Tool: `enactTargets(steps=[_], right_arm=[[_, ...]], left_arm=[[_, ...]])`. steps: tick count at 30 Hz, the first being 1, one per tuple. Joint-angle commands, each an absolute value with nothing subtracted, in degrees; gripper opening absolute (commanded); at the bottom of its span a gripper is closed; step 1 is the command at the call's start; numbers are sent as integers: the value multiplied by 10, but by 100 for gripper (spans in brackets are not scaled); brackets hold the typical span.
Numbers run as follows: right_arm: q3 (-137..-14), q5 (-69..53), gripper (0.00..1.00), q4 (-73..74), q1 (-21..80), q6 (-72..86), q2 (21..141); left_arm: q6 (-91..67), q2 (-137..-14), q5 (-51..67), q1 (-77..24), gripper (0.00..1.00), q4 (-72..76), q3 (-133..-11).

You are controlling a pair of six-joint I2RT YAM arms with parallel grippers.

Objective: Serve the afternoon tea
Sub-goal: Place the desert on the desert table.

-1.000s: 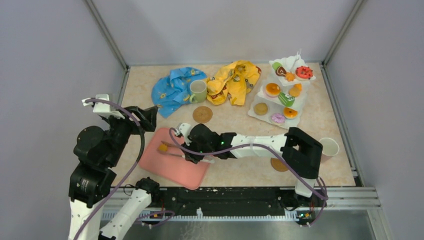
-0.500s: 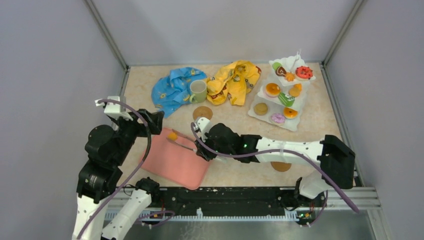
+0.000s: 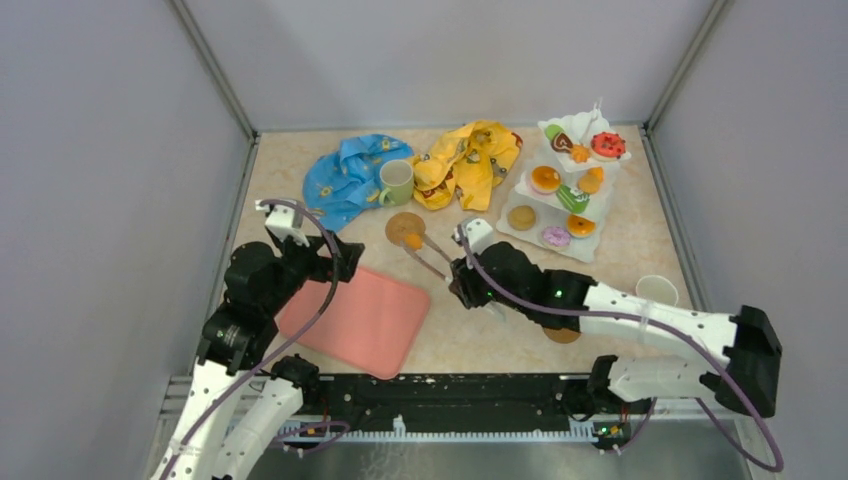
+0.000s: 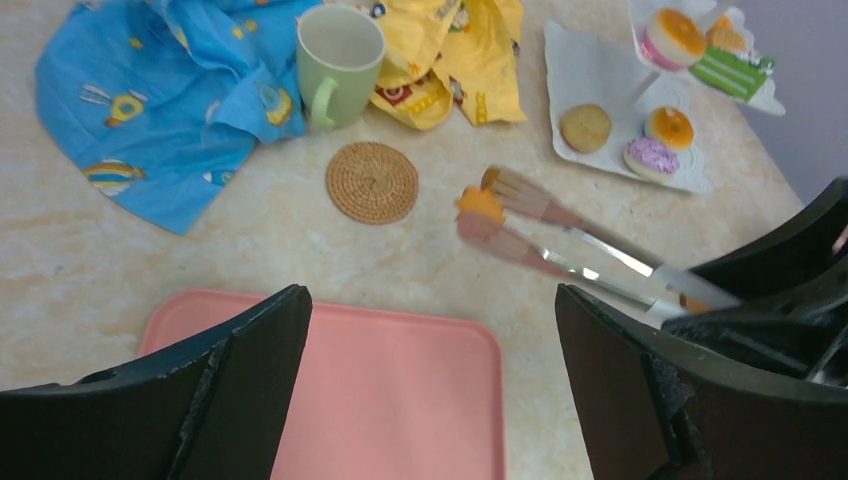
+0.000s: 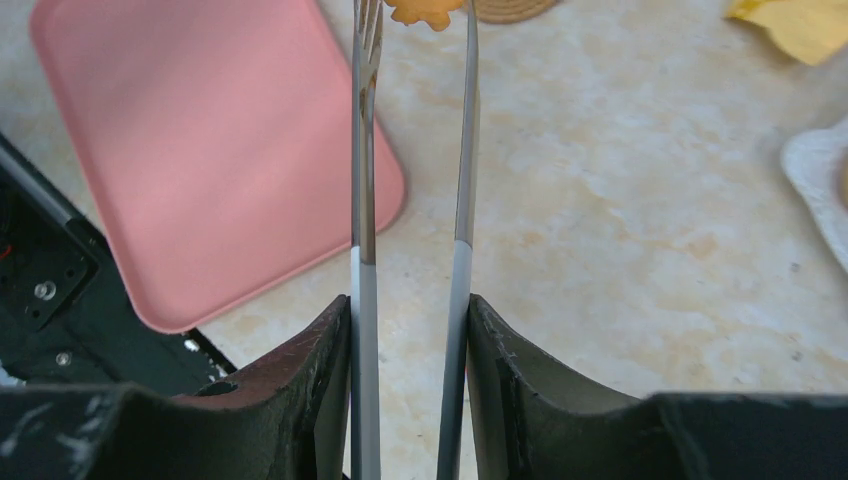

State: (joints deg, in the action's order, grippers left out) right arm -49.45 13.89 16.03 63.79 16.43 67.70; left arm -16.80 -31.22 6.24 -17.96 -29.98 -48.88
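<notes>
The orange pastry point(image 3: 411, 240) is leaving the pink tray point(image 3: 350, 322) and riding just beside the coaster point(image 3: 403, 226), pinched in tongs point(image 3: 432, 262) that the right gripper point(image 5: 410, 318) is squeezing. It is seemingly heading for the stand point(image 3: 528, 192). The left gripper point(image 4: 430, 330) is gaping wide, empty.

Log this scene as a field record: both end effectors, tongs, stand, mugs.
left end effector: open, empty, by pink tray
right end effector: shut on tongs
tongs: pinching orange pastry near coaster
stand: pastries on its tiers
green mug: between blue cloth and yellow cloth
white mug: table's right side
</notes>
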Motion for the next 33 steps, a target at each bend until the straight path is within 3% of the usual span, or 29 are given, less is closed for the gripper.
enactTargets(steps=[1, 8, 20, 33], right_arm=[[-494, 207, 33, 219, 609, 196, 605], [-469, 240, 33, 274, 545, 233, 535], [-436, 248, 33, 304, 455, 260, 484], [-393, 241, 34, 229, 376, 265, 497]], left_arm=[[-151, -309, 118, -181, 99, -226, -430], [-122, -340, 115, -181, 99, -222, -365], [-116, -421, 136, -181, 99, -216, -387], [-110, -381, 121, -181, 99, -218, -369]])
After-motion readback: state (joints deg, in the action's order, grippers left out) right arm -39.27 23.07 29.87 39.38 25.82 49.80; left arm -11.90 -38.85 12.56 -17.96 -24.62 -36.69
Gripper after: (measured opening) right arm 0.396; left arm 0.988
